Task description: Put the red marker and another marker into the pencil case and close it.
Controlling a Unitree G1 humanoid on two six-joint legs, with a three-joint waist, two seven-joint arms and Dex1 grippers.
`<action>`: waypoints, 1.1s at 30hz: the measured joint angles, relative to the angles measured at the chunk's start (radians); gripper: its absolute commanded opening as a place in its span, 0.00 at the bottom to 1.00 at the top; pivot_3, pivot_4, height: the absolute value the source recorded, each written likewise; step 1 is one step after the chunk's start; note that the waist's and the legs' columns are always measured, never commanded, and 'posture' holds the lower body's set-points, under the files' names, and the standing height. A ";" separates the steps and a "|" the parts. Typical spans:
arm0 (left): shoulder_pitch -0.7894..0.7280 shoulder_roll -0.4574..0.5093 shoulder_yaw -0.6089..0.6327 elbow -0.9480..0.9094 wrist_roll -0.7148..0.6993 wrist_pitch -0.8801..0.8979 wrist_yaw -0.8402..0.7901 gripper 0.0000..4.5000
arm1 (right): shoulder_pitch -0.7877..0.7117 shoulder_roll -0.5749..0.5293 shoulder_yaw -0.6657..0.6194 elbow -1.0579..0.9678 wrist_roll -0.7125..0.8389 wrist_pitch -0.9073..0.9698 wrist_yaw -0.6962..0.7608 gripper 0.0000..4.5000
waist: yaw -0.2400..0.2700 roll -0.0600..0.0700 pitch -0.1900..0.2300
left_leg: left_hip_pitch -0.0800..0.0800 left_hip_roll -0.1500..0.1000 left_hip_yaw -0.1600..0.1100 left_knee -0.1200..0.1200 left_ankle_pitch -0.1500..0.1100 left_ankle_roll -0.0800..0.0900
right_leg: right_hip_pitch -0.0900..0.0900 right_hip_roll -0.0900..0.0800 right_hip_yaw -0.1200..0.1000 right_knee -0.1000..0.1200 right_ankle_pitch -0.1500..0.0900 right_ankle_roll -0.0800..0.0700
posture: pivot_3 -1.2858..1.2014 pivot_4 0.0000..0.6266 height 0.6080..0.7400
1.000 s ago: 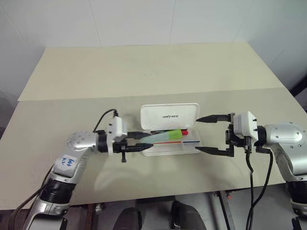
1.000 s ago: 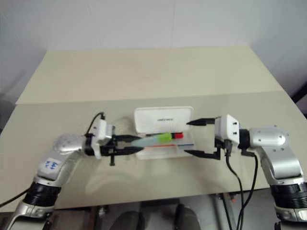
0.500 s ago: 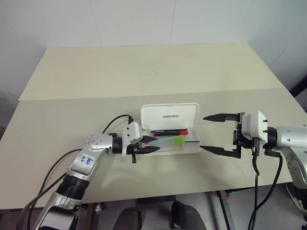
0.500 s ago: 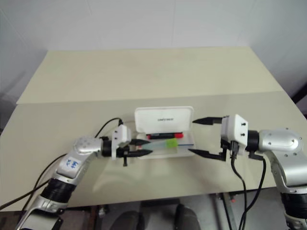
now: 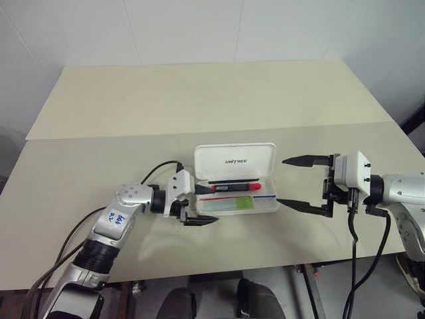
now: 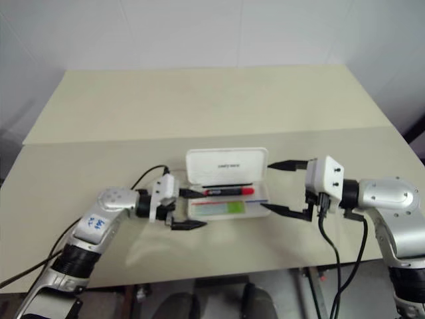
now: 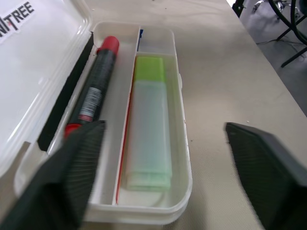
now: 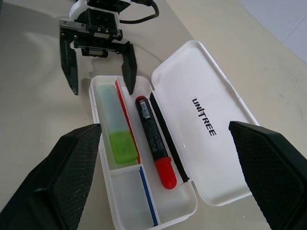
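Lying in the pencil case (image 5: 269,205): red marker (image 5: 234,187), green highlighter (image 5: 226,204); both jaws open, empty; next, swing lid shut.

Green marker (image 7: 151,124) now released into case (image 7: 180,158).

Both markers in open pencil case (image 6: 227,199)

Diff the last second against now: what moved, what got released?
The left gripper carried the green highlighter down into the near compartment of the pencil case, then opened and let it go; it now lies flat there, free of the fingers. Unchanged: the red marker in the far compartment, the lid up, the right gripper open beside the case.
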 measured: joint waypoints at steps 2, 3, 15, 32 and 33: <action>0.001 0.000 0.001 -0.005 0.000 -0.004 0.006 1.00 | -0.001 0.002 0.003 0.000 0.000 0.000 0.000 1.00 | 0.000 0.000 0.000 | 0.000 0.000 0.000 0.000 0.000 0.000 | 0.000 0.000 0.000 0.000 0.000 0.000 | 0.52 0.24 1.00; 0.002 0.000 0.002 -0.005 0.000 -0.007 0.007 1.00 | -0.001 0.005 0.005 0.000 0.000 0.000 -0.001 1.00 | -0.001 0.000 0.000 | 0.000 0.000 0.000 0.000 0.000 0.000 | 0.000 0.000 0.000 0.000 0.000 0.000 | 0.52 0.24 1.00; 0.040 -0.022 0.085 -0.081 -0.141 -0.038 -0.038 1.00 | 0.000 0.141 -0.031 0.126 -0.112 0.204 -0.428 1.00 | -0.001 -0.001 -0.001 | 0.000 0.001 0.000 0.000 0.000 -0.001 | 0.000 0.000 0.000 0.000 0.000 0.000 | 0.52 0.24 1.00; -0.014 0.052 0.220 -0.147 -0.306 0.027 -0.079 1.00 | 0.023 0.314 -0.147 0.371 -0.230 0.131 -0.821 1.00 | -0.007 0.000 -0.001 | 0.000 0.001 0.002 0.000 0.000 -0.001 | 0.000 0.001 0.002 0.000 0.000 0.000 | 0.52 0.24 1.00; -0.023 0.053 0.225 -0.153 -0.310 0.032 -0.079 1.00 | 0.015 0.314 -0.152 0.392 -0.231 0.123 -0.828 1.00 | -0.007 0.000 -0.001 | 0.000 0.001 0.002 0.000 0.000 -0.001 | 0.000 0.001 0.002 0.000 0.000 0.000 | 0.52 0.24 1.00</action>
